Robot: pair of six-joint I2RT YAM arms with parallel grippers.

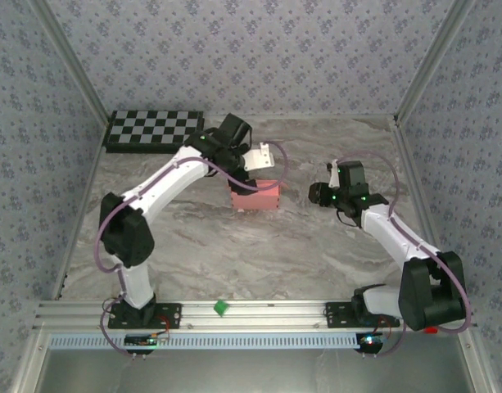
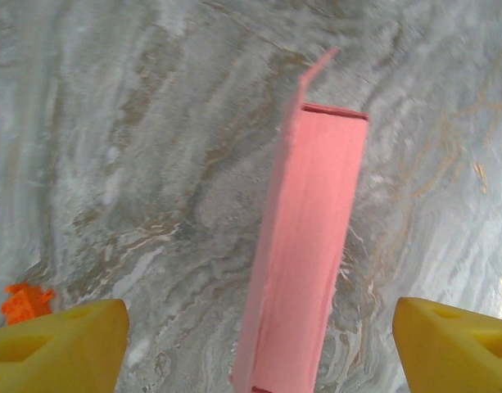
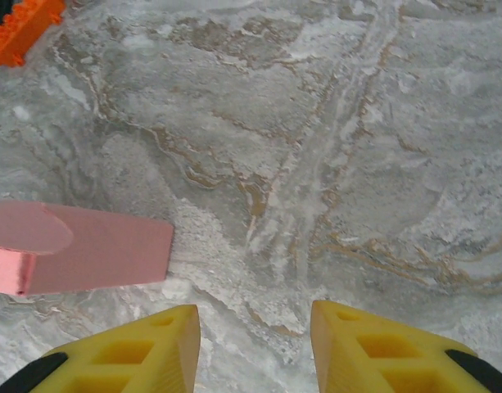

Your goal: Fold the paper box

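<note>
The paper box (image 1: 255,196) is a small pink box standing on the marble table near the middle. In the left wrist view the paper box (image 2: 308,246) runs lengthwise between my two yellow fingers (image 2: 58,344), and a flap edge sticks up at its far end. My left gripper (image 2: 259,352) is open wide and straddles the box with clear gaps on both sides. From above, the left gripper (image 1: 252,173) hovers over the box. My right gripper (image 1: 316,194) is to the box's right, and the right gripper (image 3: 255,344) is open over bare table, with the paper box (image 3: 87,246) off to its left.
A small orange block (image 2: 23,301) lies on the table; the same orange block (image 3: 25,29) sits at the top left of the right wrist view. A checkerboard (image 1: 152,129) lies at the back left. A green block (image 1: 221,308) rests on the front rail.
</note>
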